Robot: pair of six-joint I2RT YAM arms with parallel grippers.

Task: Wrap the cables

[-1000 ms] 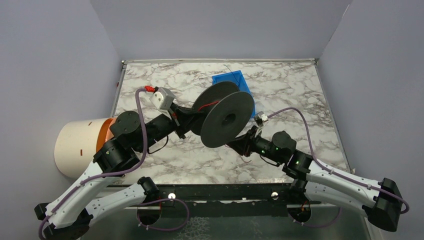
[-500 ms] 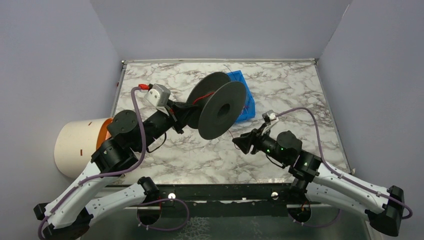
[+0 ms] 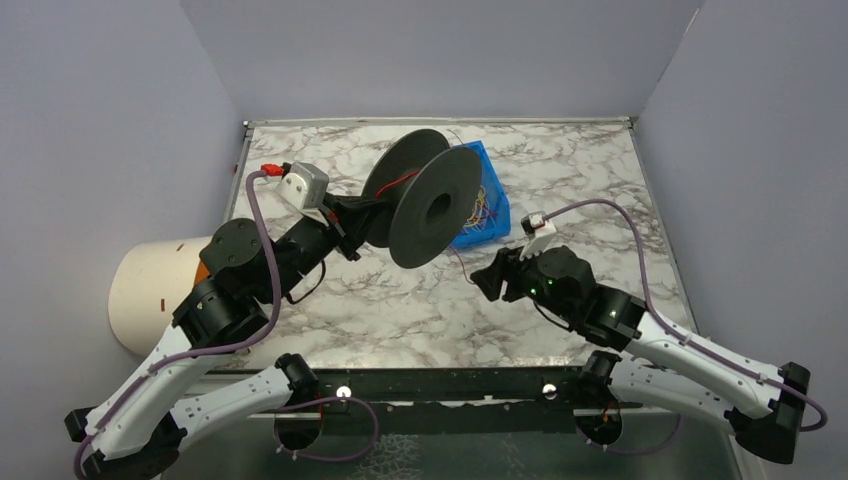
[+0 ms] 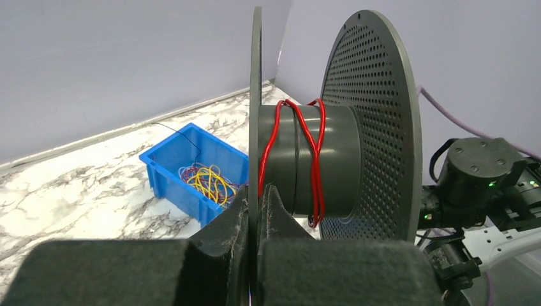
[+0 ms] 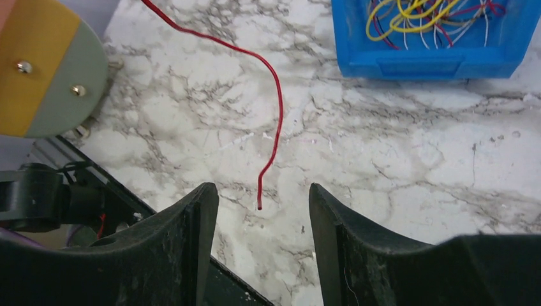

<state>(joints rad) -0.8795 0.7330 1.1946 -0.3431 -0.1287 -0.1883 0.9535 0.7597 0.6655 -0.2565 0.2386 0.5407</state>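
My left gripper is shut on one flange of the black spool and holds it above the table. A red cable is wound a few turns round the spool's hub. Its loose end hangs down, the tip just in front of my right gripper, which is open and empty. More cables, yellow, red and purple, lie tangled in the blue bin.
A cream and orange cylinder stands off the table's left edge. The marble table has walls behind and on both sides. A black rail runs along the near edge.
My left gripper has carried the spool up and toward the far left, uncovering the blue bin. My right gripper has drawn back from the spool and turned, now open with the red end before it.
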